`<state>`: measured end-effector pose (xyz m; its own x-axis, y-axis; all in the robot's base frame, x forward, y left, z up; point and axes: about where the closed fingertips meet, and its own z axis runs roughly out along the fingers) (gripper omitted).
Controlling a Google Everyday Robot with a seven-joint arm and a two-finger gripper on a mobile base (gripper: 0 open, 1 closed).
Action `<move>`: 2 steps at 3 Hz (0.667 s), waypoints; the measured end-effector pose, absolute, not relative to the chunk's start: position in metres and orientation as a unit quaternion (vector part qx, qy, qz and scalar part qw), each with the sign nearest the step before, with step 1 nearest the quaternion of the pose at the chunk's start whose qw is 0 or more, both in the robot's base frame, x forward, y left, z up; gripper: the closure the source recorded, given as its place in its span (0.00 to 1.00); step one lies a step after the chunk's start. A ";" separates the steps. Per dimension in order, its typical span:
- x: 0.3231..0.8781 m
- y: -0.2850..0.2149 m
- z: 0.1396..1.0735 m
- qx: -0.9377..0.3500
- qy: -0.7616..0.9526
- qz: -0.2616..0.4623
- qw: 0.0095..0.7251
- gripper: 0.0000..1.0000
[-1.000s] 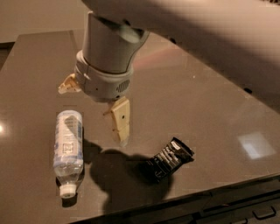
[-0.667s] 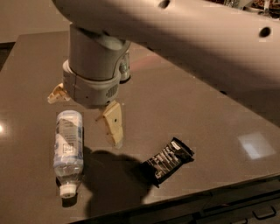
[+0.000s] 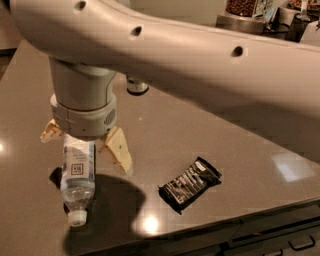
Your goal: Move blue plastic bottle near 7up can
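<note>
The blue plastic bottle (image 3: pixel 77 177) lies on its side on the brown table (image 3: pixel 210 125) at the front left, white cap toward the front edge. My gripper (image 3: pixel 84 142) hangs over the bottle's far end, open, with one cream finger (image 3: pixel 50 131) on its left and the other finger (image 3: pixel 118 151) on its right. It holds nothing. Only the base of the 7up can (image 3: pixel 136 87) shows, standing farther back behind my arm; the arm hides the rest of it.
A black snack wrapper (image 3: pixel 190 184) lies to the right of the bottle near the table's front edge. Containers stand on a counter at the back right (image 3: pixel 245 12). Drawer fronts run below the table edge at the bottom right (image 3: pixel 280 240).
My gripper has moved left, from beside the bottle to over its far end, so its fingers now straddle it. The bottle and the wrapper have not moved.
</note>
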<state>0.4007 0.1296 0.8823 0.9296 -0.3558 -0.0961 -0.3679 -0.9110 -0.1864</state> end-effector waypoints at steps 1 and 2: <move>0.395 0.139 0.873 -0.982 0.162 0.033 0.086 0.00; 0.393 0.149 0.858 -0.988 0.142 0.032 0.058 0.02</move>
